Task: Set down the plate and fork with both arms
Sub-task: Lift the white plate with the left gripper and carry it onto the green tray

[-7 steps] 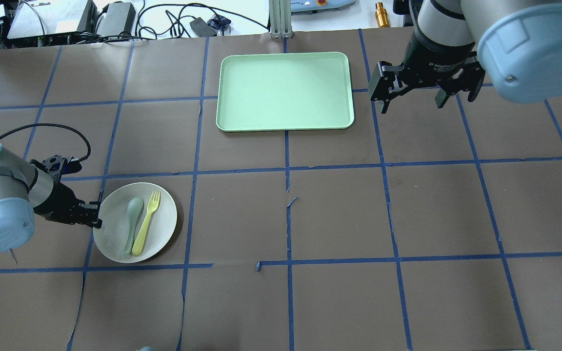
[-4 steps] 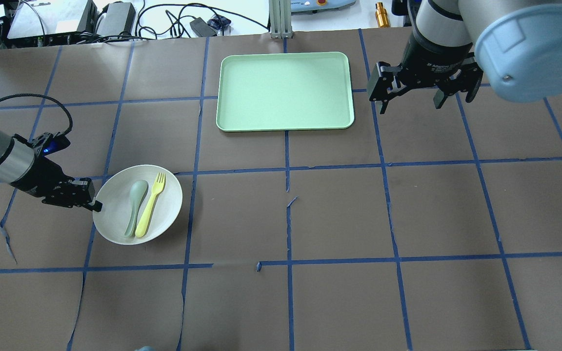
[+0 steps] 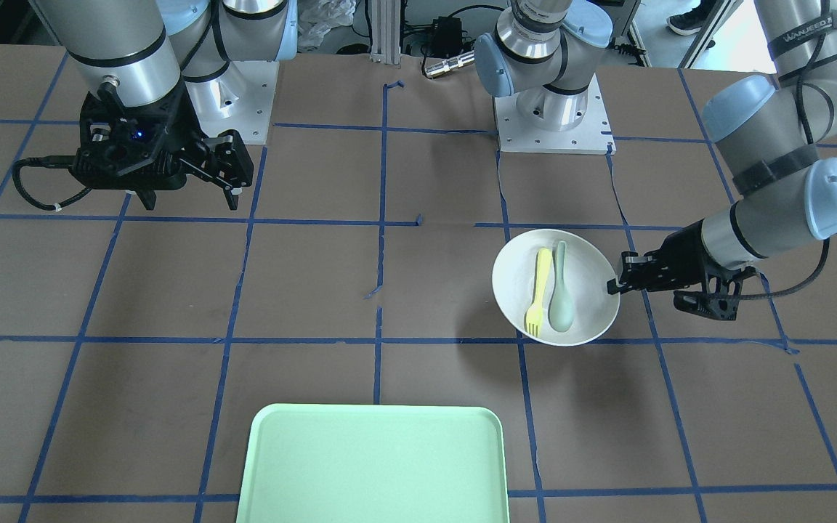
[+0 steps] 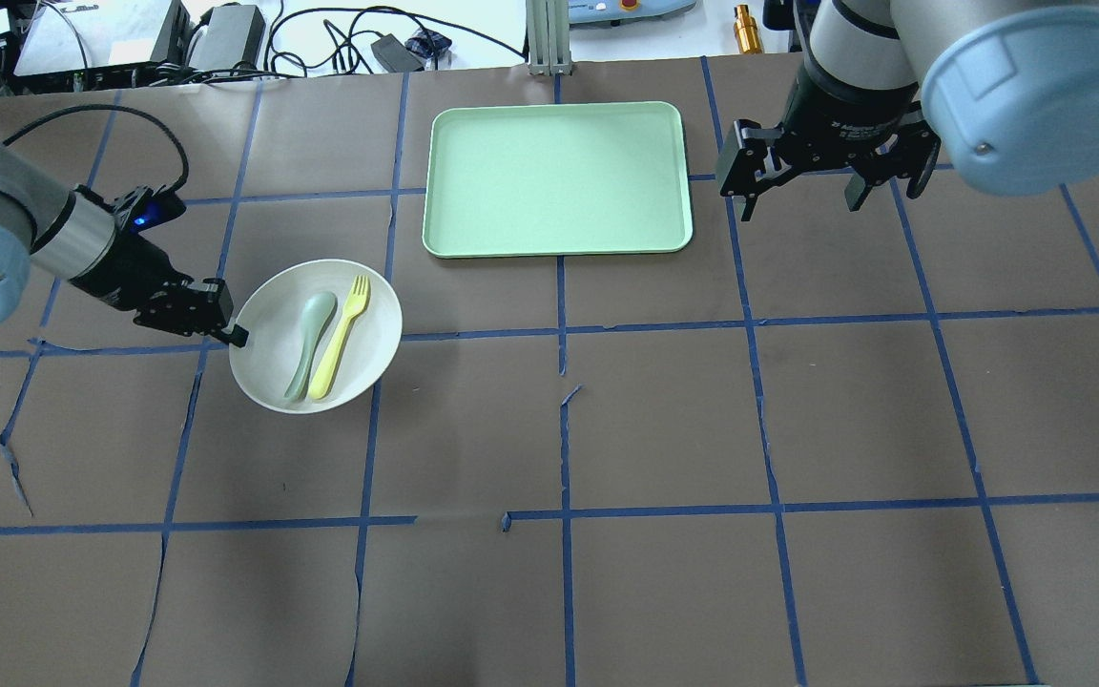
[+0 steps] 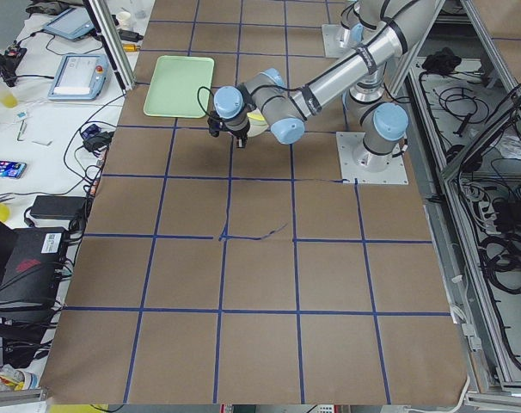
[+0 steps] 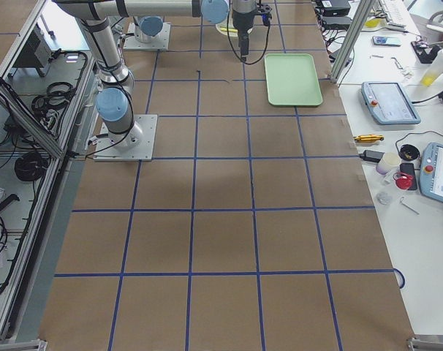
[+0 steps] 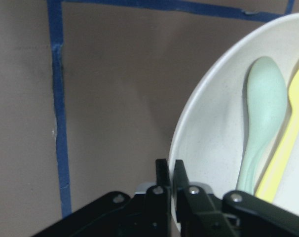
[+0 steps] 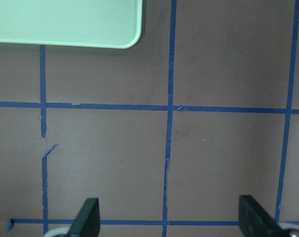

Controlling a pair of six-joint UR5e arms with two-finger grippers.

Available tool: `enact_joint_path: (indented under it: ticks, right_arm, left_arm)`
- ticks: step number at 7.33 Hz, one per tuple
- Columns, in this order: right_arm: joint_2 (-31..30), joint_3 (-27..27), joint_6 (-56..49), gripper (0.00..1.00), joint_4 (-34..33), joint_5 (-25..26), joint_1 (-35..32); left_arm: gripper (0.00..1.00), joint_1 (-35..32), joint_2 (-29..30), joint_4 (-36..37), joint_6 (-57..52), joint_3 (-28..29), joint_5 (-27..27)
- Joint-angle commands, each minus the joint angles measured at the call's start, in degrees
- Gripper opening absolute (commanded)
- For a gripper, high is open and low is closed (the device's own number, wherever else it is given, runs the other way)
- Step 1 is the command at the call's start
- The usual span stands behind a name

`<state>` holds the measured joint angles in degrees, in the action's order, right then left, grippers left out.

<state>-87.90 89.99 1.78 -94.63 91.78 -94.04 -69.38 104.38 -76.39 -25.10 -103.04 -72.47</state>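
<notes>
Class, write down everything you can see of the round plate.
The plate is round, shallow and off-white with a raised rim, matte like plastic. The left gripper pinches its rim, apparently holding it well above the table. A yellow fork and a pale green spoon lie side by side in it. It is apart from the green tray.

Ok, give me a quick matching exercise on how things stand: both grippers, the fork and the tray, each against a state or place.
Things:
1. left gripper
2. right gripper
3. fork
4. tray

States or places:
A. open, holding nothing
B. pale green, lying apart from the plate
C. shut on the plate's rim
D. lying in the plate beside the spoon

Pairs: 1-C, 2-A, 3-D, 4-B.
</notes>
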Motion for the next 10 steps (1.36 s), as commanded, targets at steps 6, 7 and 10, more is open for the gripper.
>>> enact_joint_path:
  ticks: [6,7,10]
  right_arm:
    - [-0.52,0.19,0.15,1.0,-0.03,0.07,-0.18]
    - [-0.52,0.27,0.15,1.0,-0.03,-0.02,-0.18]
    - [-0.17,0.27,0.15,1.0,-0.03,0.07,-0.18]
  left_arm:
    - [0.0,-18.32,28.65,5.37,25.43,34.89,4.88]
    - [0.0,-19.73,31.56,5.46,27.02,37.88,4.71]
    - [0.0,-22.29,35.01,8.27,29.67,39.67,4.0]
